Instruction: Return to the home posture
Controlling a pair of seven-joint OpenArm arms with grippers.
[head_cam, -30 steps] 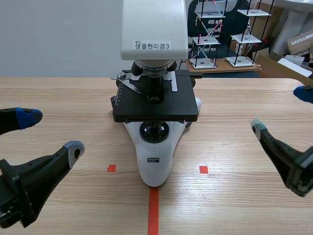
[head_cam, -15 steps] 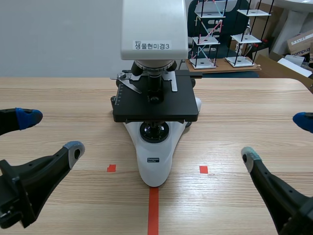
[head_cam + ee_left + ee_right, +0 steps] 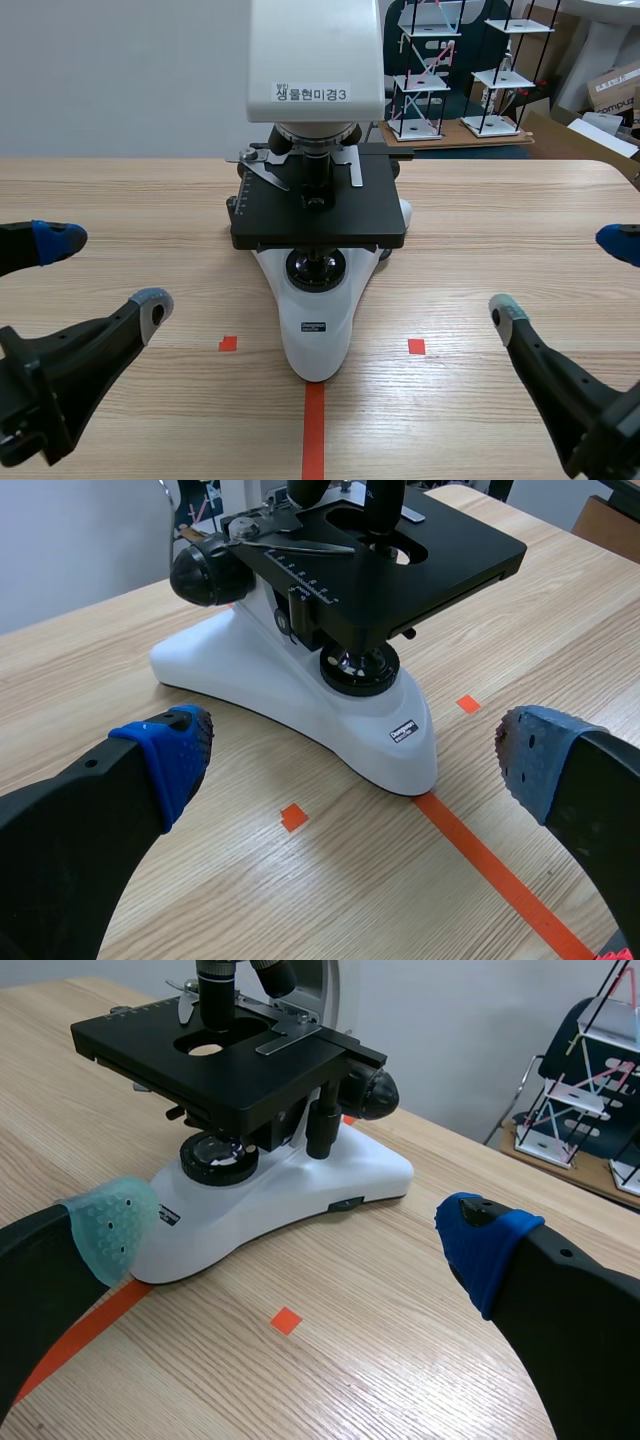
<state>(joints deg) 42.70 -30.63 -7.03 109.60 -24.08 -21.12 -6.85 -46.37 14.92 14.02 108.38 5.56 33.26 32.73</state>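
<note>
Note the right claw (image 3: 560, 275): withdrawn within the last second from the right edge of the bench (image 3: 130, 190) toward its near right corner, with only slight travel in the last half second. Note the left claw (image 3: 105, 270): unmoved at the near left corner throughout. Read this as the return nearly complete, judging by the mirrored pose of the two arms; treat any remaining right-arm travel as small. Check both claws as wide open, pads well apart, with nothing held in either. Find the microscope (image 3: 318, 250) at the middle of the bench, base pointing toward the near edge along the red tape line (image 3: 313, 430). Place it between the two claws and ahead of each, well apart from both and untouched. In each wrist view, confirm the base ahead of the open fingers, not between them.
</note>
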